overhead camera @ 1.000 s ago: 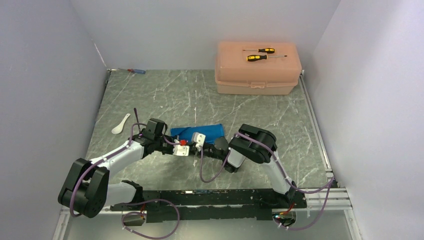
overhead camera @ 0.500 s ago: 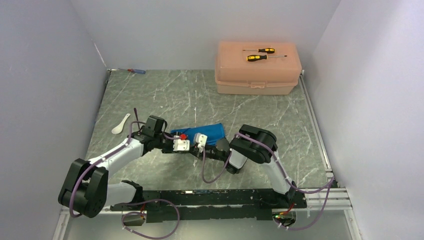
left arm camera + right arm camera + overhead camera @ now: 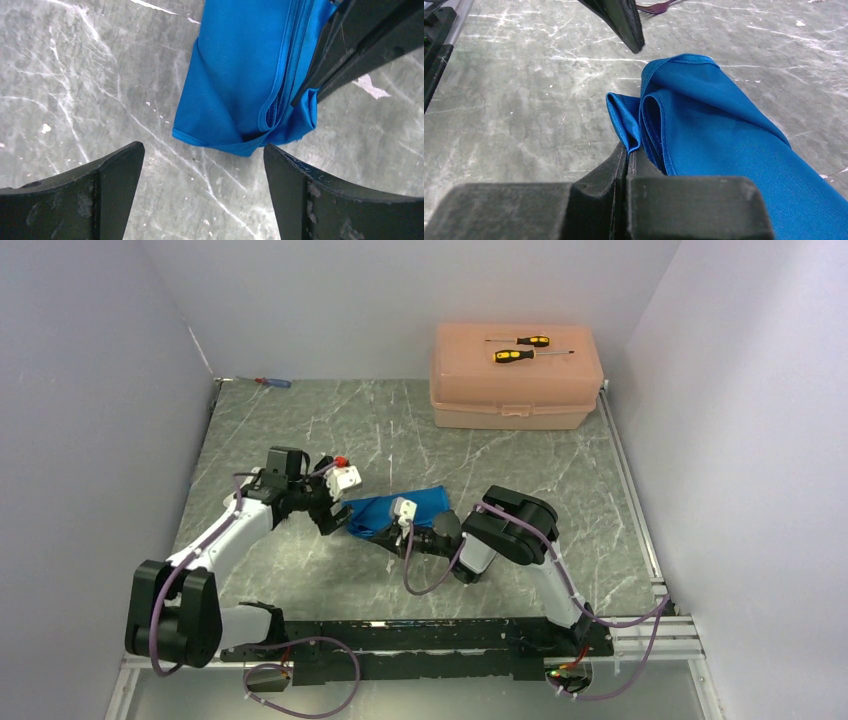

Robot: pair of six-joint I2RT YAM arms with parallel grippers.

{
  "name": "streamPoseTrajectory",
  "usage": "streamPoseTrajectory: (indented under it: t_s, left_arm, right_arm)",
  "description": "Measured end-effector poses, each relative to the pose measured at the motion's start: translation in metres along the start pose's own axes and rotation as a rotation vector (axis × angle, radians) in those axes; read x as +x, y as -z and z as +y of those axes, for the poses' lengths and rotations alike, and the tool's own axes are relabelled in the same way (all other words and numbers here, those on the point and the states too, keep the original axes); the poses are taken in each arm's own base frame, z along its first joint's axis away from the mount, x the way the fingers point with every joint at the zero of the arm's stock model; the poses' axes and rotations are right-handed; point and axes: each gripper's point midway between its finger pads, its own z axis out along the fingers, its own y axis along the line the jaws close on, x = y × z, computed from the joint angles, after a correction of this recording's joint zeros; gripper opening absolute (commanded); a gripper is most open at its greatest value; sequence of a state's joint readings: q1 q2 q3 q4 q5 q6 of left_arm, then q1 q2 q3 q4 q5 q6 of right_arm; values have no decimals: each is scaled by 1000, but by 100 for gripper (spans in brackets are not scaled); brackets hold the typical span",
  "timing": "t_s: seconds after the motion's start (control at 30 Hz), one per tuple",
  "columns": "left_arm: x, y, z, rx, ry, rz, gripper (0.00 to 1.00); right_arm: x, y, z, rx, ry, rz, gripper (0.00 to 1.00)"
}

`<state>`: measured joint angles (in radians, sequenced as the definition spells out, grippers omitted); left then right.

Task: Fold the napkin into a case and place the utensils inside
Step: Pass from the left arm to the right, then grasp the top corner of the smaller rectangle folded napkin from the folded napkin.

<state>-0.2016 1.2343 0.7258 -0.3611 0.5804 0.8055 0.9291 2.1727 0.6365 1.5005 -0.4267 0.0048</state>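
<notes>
The napkin lies folded at the centre of the table, just beyond both arms. The right gripper is pressed together, pinching a fold at the napkin's left end. The left gripper is spread, facing that same end without touching the cloth.

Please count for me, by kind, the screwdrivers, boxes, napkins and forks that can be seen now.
Screwdrivers: 3
Box: 1
Napkin: 1
Fork: 1
Total: 6
</notes>
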Motion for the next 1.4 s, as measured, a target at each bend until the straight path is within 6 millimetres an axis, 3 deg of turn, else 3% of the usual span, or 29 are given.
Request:
streamPoseTrajectory:
  t_s: [0.13,0.2,0.33,0.63,0.93,1.1,1.4]
  left_arm:
    - [0,-10,0,22,66,-14,94]
    - [0,-15,-2,37,71,-18,88]
    - [-8,-27,-6,56,35,-34,67]
    - [-7,-58,-5,58,-44,-21,57]
    - [1,-64,-9,53,-76,20,35]
    - [14,-67,-21,78,-74,68,33]
    - [12,-70,-35,106,-42,81,43]
  right_arm:
    - [1,-1,1,-4,-31,5,0]
    - [2,-2,2,-6,-46,11,0]
    - [6,-2,3,-6,-80,27,0]
    - [8,-2,5,-2,-166,52,0]
    - [11,1,3,12,-264,71,0]
    - [10,1,3,10,-317,82,0]
    - [13,-1,4,4,-354,101,0]
